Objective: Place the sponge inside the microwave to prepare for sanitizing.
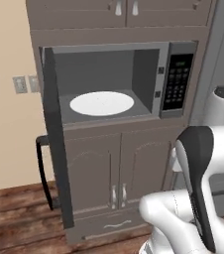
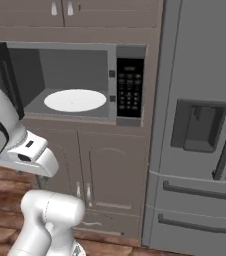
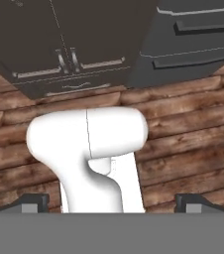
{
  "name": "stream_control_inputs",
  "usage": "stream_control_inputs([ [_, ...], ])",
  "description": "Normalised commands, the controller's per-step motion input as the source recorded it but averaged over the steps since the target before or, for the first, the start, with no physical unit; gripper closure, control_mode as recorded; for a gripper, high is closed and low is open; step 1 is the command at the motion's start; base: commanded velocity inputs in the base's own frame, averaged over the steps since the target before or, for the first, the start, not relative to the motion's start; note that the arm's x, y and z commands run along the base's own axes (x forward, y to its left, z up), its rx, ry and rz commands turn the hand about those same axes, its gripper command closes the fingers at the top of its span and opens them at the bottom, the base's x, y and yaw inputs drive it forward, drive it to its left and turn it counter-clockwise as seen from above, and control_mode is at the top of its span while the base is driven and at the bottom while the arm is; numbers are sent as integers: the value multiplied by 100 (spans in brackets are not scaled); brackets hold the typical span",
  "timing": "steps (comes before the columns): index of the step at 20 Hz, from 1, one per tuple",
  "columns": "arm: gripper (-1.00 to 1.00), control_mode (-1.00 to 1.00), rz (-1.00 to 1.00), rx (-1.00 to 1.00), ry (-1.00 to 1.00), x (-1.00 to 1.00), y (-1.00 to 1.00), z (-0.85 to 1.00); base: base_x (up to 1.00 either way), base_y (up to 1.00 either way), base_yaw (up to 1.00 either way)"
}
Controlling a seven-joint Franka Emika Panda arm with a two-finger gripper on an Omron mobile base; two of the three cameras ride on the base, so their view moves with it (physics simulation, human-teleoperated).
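Item: my gripper (image 3: pixel 111 201), fingers spread wide, empty, pointing down at the wood floor (image 3: pixel 183 144). Microwave (image 1: pixel 119 82) stands open above the lower cabinet doors (image 3: pixel 69 62); sponge's bearing undeterminable.

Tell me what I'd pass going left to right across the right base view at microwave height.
Open microwave door → white turntable in the microwave cavity → black keypad panel → fridge dispenser.
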Motion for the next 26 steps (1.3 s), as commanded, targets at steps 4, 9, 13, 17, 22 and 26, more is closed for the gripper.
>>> stream_control_inputs([
  [4, -100, 100, 0, 0, 0, 0, 0, 0, -1, -94, 6],
  [9, -100, 100, 0, 0, 0, 0, 0, 0, -8, -82, 0],
  [13, -100, 100, 0, 0, 0, 0, 0, 0, -21, -66, 0],
  [17, -100, 100, 0, 0, 0, 0, 0, 0, -26, -40, 0],
  [22, -100, 100, 0, 0, 0, 0, 0, 0, -32, -46, 0],
  [26, -100, 100, 0, 0, 0, 0, 0, 0, -34, -38, 0],
])
